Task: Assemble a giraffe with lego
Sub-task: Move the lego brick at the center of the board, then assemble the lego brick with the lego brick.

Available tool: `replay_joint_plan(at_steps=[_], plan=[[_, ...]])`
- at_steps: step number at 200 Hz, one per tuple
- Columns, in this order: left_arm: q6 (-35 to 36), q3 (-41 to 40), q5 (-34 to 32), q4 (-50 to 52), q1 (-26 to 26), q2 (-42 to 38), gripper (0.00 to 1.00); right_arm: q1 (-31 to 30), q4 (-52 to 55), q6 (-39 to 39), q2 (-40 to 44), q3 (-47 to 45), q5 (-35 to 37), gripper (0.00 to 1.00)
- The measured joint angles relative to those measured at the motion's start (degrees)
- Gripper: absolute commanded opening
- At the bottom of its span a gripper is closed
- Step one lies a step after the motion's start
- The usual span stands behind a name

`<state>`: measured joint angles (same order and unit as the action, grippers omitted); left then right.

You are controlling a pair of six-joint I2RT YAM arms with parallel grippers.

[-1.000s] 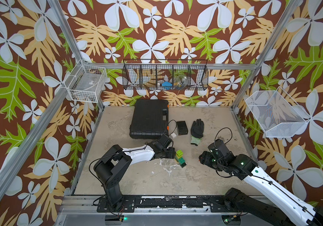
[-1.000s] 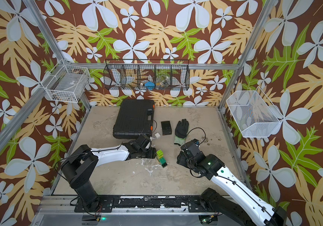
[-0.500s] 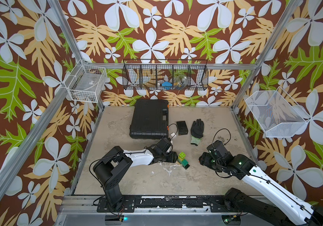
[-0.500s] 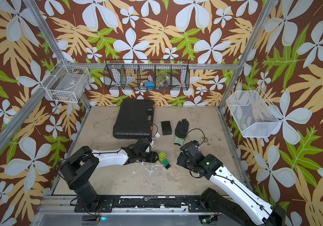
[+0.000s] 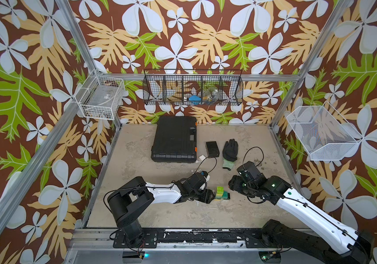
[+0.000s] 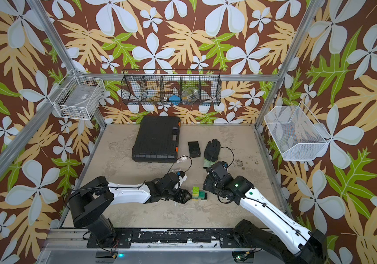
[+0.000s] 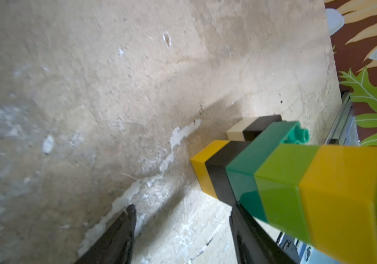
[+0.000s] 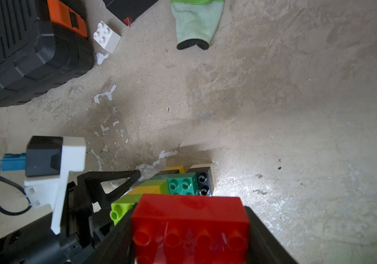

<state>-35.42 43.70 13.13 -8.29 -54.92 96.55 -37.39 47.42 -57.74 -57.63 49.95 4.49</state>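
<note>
In both top views the right arm (image 5: 301, 205) covers the right tool (image 8: 190, 206) and its load. Only the right wrist view shows this tool clamped on one red brick (image 8: 189, 228), whose near end is cut off by the frame edge. Whether that brick touches the neck below it cannot be determined.

The left tool (image 7: 183, 205) stands half spread with nothing between its jaws. One finger (image 7: 249, 233) lies against the giraffe (image 5: 222, 193) and is partly hidden behind it. The giraffe stands on the table (image 5: 160, 210) between the two arms.

Compared with one second ago, the giraffe and the left tool sit nearer the front edge of the table and nearer the right arm.

Count:
- Joined bricks: eight (two black, two yellow, two lime, one white, one dark green).
- Loose: one white brick (image 5: 201, 157) beside the black case (image 5: 175, 138).
- Held: one red.
</note>
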Motion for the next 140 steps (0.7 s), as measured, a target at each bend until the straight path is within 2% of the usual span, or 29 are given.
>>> replay_joint_plan(at_steps=[27,54,95,140], plan=[[-0.2,0.2,-0.7,2.8,0.0,-1.2,0.69,0.0,1.6,2.9,-2.0,4.1,0.1,0.43],[1.3,0.2,-3.6,7.8,0.0,-4.1,0.69,0.0,4.2,9.3,-8.2,11.4,-1.9,0.43],[4.0,-2.1,-9.3,14.2,1.9,-13.4,0.69,-2.0,9.6,17.8,-17.6,22.3,-6.2,0.43],[5.9,-2.7,-16.1,21.8,5.2,-24.2,0.70,-4.7,11.1,19.2,-20.7,24.0,-8.9,0.43]])
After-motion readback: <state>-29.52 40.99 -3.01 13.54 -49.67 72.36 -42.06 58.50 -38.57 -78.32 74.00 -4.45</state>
